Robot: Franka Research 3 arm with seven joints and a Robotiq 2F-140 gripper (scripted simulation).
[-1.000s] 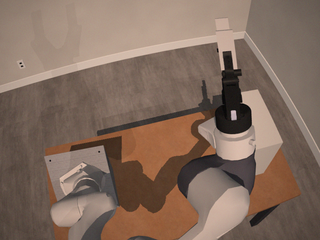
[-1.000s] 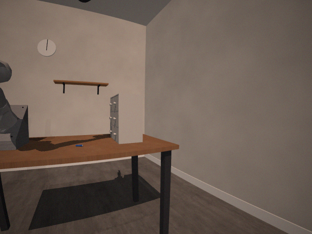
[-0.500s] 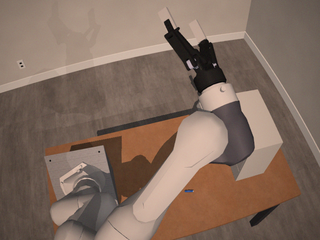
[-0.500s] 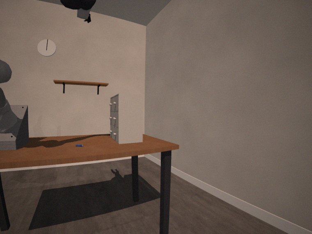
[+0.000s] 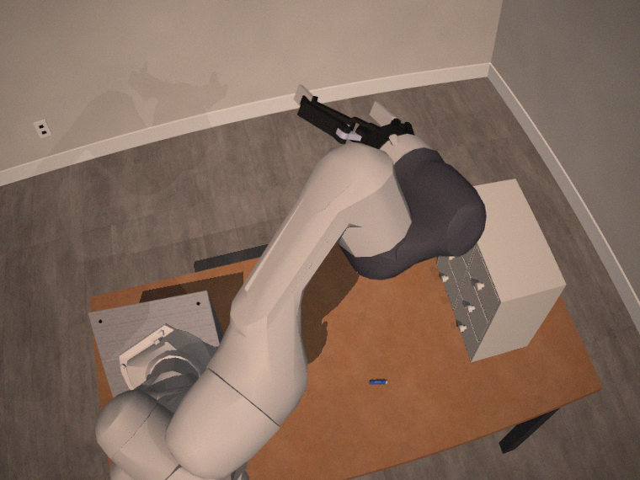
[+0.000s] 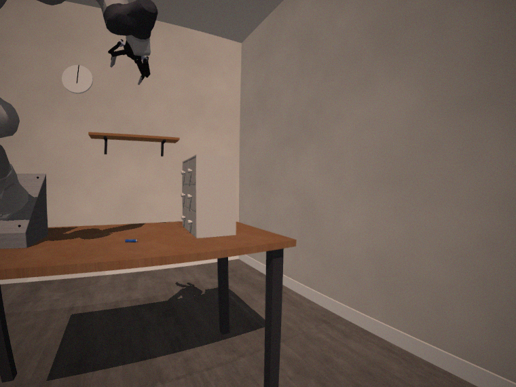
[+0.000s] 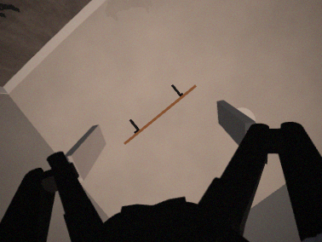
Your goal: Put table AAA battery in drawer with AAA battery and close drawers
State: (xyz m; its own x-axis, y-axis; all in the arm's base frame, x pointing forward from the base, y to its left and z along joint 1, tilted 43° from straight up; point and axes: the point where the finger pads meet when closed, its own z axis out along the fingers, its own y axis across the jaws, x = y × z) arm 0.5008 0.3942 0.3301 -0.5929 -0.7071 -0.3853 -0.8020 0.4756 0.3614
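Wide open and holding nothing, the pincer should descend clear of the six-drawer chest, then straddle the AAA battery squarely.

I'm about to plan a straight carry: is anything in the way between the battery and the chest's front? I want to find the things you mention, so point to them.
Nothing visible stands between the blue battery (image 5: 377, 382) (image 6: 130, 240) and the front of the chest (image 5: 522, 242) (image 6: 215, 199). Every drawer in view looks shut.
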